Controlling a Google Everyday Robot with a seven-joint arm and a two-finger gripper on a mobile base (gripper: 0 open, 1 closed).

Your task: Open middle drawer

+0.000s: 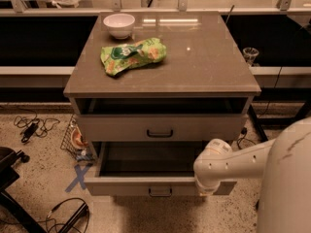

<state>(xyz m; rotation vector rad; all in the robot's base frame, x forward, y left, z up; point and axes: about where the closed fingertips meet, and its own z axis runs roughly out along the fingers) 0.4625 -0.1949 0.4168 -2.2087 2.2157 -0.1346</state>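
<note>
Middle drawer (126, 186) (pulled out), end effector (203, 193) downward at front's right.

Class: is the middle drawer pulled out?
Yes, the middle drawer stands pulled out, its grey inside showing, with the gripper by its front edge.

The gripper (205, 193) sits mostly hidden under the arm (216, 166) by the middle drawer (121, 185) front

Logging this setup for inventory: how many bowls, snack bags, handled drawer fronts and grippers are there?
Bowls: 1, the white bowl
Snack bags: 1, the green bag
Handled drawer fronts: 2, the upper drawer and the pulled-out middle drawer
Grippers: 1, the gripper, low at the middle drawer's front
Total: 5
</note>
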